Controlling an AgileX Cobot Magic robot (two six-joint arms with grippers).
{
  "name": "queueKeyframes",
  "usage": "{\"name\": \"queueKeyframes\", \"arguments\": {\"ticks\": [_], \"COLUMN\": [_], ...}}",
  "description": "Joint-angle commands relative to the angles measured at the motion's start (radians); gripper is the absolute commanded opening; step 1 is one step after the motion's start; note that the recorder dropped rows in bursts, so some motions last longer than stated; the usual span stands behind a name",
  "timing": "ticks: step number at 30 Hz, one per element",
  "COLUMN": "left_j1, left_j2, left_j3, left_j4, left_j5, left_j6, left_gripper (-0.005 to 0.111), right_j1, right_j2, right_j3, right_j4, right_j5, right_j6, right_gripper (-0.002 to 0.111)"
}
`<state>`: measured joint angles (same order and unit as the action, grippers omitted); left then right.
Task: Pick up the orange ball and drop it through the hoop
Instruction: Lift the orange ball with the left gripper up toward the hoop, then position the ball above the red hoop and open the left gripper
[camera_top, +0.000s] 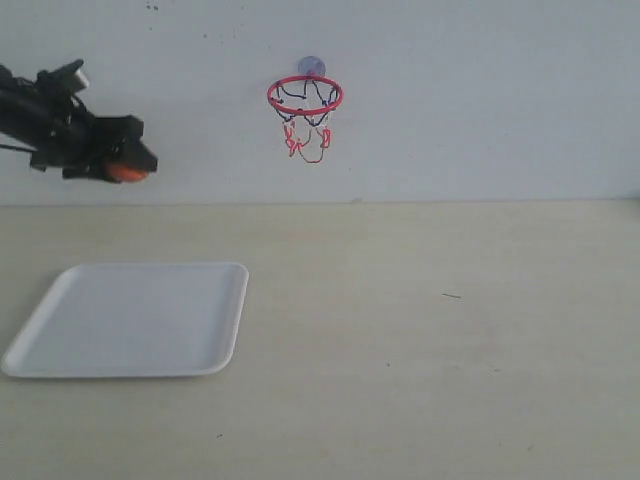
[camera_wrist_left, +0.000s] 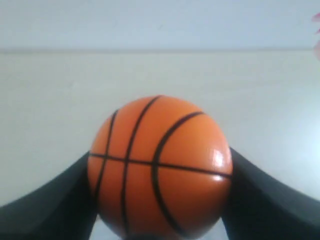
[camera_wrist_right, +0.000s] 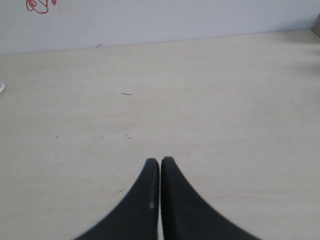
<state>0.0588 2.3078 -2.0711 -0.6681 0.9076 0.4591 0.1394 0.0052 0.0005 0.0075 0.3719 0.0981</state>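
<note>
While L gripper (camera_wrist_left: 160, 172) clamps orange ball (camera_top: 127, 172) in the air beyond white tray (camera_top: 40, 352), R gripper (camera_wrist_right: 160, 164) has fingers pressed together.
Pale table (camera_top: 430, 340) meets white wall (camera_top: 480, 100) behind tray; tray flat on table; hoop (camera_top: 305, 96) on wall, up & right of tray.

**Ball held high, left of the hoop**

The ball (camera_top: 127, 172) is a small orange mini basketball with thin black seam lines and a glossy highlight on one side. It sits clamped between the two dark fingers (camera_wrist_left: 45, 205) of the left pincer (camera_top: 135, 165), which press on its opposite sides. It hangs well above the counter (camera_top: 400, 350), in front of the wall (camera_top: 480, 100).

The hoop (camera_top: 305, 96) is mounted on that wall by a suction cup (camera_top: 311, 66). Its red ring (camera_top: 272, 96) lies level. A red, white and dark net (camera_top: 308, 135) dangles loosely below it. The ball is well to the left of the hoop and somewhat lower than the ring.
</note>
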Motion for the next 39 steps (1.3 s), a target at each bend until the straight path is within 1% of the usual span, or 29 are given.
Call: {"name": "queueKeyframes", "arguments": {"ticks": [1, 4, 9, 11, 14, 17, 23, 25, 28, 31, 32, 34, 39], "left_j1": [-0.066, -0.101, -0.135, -0.143, -0.15, -0.172, -0.234, -0.262, -0.287, -0.289, -0.289, -0.289, -0.289], "left_j2": [-0.002, 0.039, 0.124, 0.156, 0.202, 0.239, 0.262, 0.262, 0.262, 0.262, 0.262, 0.262, 0.262], "left_j3": [-0.137, -0.259, -0.421, -0.462, -0.511, -0.549, -0.564, -0.564, -0.564, -0.564, -0.564, -0.564, -0.564], "left_j4": [-0.123, -0.188, -0.271, -0.32, -0.435, -0.508, -0.522, -0.466, -0.396, -0.388, -0.388, -0.391, -0.403], "left_j5": [-0.038, -0.04, -0.035, -0.035, -0.035, -0.044, -0.085, -0.118, -0.159, -0.175, -0.179, -0.178, -0.178], "left_j6": [0.058, 0.087, 0.096, 0.096, 0.125, 0.152, 0.183, 0.189, 0.189, 0.231, 0.231, 0.235, 0.255], "left_gripper": [0.004, 0.004, 0.004, 0.004, 0.004, 0.004, 0.004, 0.004, 0.004, 0.004, 0.007, 0.014, 0.037], "right_j1": [0.0, 0.0, 0.0, 0.0, 0.0, 0.0, 0.0, 0.0, 0.0, 0.0, 0.0, 0.0, 0.0], "right_j2": [-0.005, -0.005, -0.005, -0.005, -0.005, -0.005, -0.005, -0.005, -0.005, -0.005, -0.005, -0.005, -0.005], "right_j3": [-0.001, -0.001, -0.001, -0.001, -0.001, -0.001, -0.001, -0.001, -0.001, -0.001, -0.001, -0.001, -0.001], "right_j4": [-0.007, -0.007, -0.007, -0.007, -0.007, -0.007, -0.007, -0.007, -0.007, -0.007, -0.007, -0.007, -0.007], "right_j5": [-0.005, -0.005, -0.005, -0.005, -0.005, -0.005, -0.005, -0.005, -0.005, -0.005, -0.005, -0.005, -0.005], "right_j6": [-0.002, -0.002, -0.002, -0.002, -0.002, -0.002, -0.002, -0.002, -0.002, -0.002, -0.002, -0.002, -0.002], "right_gripper": [0.0, 0.0, 0.0, 0.0, 0.0, 0.0, 0.0, 0.0, 0.0, 0.0, 0.0, 0.0, 0.0]}}
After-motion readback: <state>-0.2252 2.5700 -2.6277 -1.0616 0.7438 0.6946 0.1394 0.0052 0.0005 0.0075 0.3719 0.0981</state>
